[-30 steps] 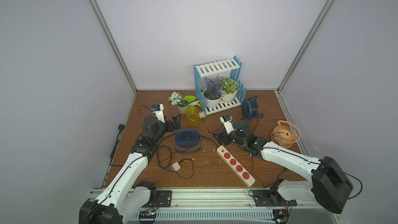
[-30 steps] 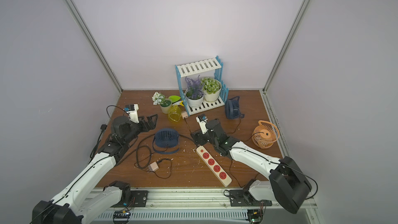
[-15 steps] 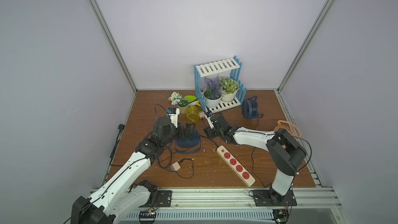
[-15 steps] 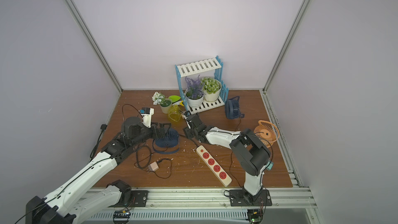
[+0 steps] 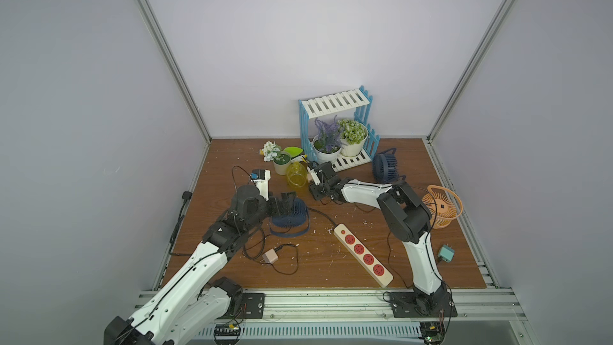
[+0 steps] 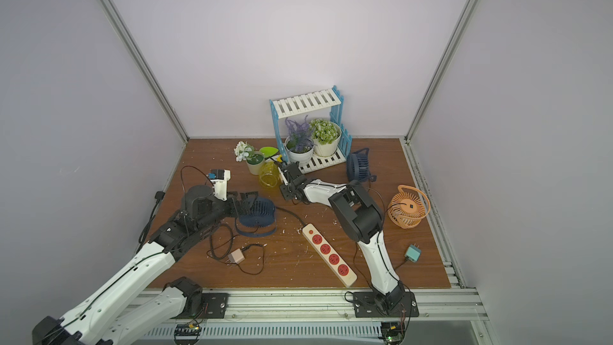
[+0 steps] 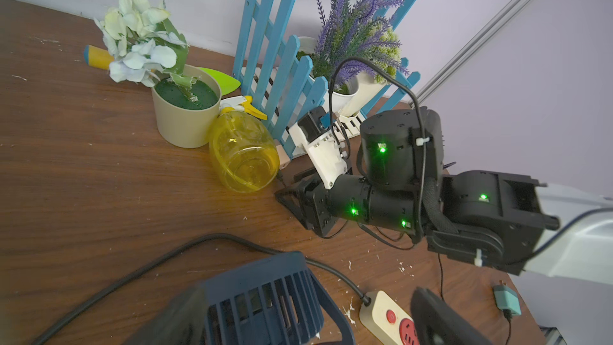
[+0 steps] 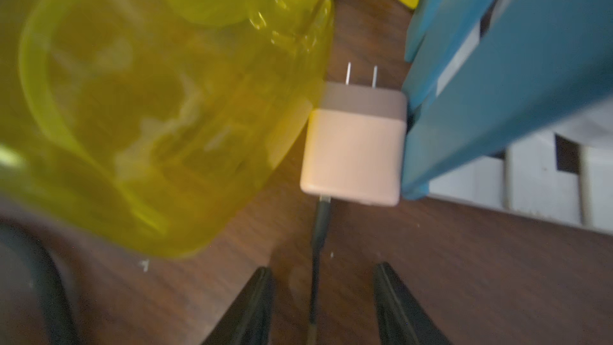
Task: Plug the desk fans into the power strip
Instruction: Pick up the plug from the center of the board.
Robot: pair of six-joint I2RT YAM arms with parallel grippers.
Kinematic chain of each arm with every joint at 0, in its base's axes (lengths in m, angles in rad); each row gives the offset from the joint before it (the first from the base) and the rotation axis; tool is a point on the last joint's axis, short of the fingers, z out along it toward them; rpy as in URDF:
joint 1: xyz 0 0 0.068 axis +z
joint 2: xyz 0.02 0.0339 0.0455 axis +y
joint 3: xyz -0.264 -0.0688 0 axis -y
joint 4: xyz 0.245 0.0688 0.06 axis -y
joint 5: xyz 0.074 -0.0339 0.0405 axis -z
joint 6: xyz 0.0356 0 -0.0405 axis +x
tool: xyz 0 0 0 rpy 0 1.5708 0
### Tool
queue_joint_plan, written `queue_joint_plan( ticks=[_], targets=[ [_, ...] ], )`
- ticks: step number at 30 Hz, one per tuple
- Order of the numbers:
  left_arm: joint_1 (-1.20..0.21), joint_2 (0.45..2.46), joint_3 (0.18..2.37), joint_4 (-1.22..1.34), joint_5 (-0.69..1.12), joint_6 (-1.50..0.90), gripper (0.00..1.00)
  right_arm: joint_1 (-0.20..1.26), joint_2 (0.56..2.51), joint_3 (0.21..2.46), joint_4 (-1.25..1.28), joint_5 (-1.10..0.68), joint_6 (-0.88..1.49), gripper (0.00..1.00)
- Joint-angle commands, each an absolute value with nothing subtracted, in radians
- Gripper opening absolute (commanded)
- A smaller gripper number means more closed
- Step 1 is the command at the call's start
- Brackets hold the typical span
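Brown counter (image 5: 331,273), walled in pale grey. The power strip (image 5: 363,255) lies diagonally at front centre, between the two arms, its black cord leading toward a blue fan (image 5: 288,217). The left end effector (image 5: 286,201) is spread wide well above that fan, not clamped on it. The right end effector (image 8: 323,268) is closing, its fingers astride a thin cable (image 8: 318,227), short of a pink plug (image 8: 353,147) lying between a yellow bottle (image 8: 149,111) and a blue rack (image 8: 497,77).

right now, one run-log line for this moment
left gripper open above lying navy fan | right gripper closing, astride cord behind pink plug | power strip sockets empty
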State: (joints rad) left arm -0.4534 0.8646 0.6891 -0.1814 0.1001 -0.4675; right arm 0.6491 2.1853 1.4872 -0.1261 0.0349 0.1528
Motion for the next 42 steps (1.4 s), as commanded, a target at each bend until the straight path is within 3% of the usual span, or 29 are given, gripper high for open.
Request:
queue_joint_plan(
  ticks=[1, 2, 6, 8, 15, 22, 30, 42],
  targets=[
    [-0.463, 0.833, 0.685, -0.233, 0.077, -0.483, 0.99, 0.645, 2.242, 1.534, -0.18, 0.015, 0.153, 0.44],
    [-0.463, 0.825, 0.686, -0.243, 0.074, -0.484, 0.99, 0.644, 2.249, 1.537, -0.182, 0.017, 0.153, 0.4],
    [-0.463, 0.795, 0.692, -0.277, 0.065, -0.485, 0.99, 0.641, 2.225, 1.498, -0.169, 0.035, 0.158, 0.08],
    [-0.463, 0.785, 0.701, -0.295, 0.064, -0.486, 0.99, 0.638, 2.191, 1.449, -0.146, 0.047, 0.154, 0.0],
    [-0.463, 0.796, 0.745, -0.312, 0.13, -0.51, 0.99, 0.619, 1.918, 1.216, -0.093, 0.011, 0.038, 0.0],
    [-0.463, 0.867, 0.81, -0.265, 0.309, -0.562, 0.99, 0.617, 1.576, 1.018, -0.118, -0.074, -0.193, 0.0],
    [-0.462, 0.984, 0.91, -0.214, 0.538, -0.625, 0.99, 0.617, 1.23, 0.81, -0.017, -0.302, -0.408, 0.0],
    [-0.462, 1.128, 1.021, -0.353, 0.742, -0.593, 0.99, 0.623, 1.127, 0.674, 0.209, -0.583, -0.464, 0.0]
  ],
)
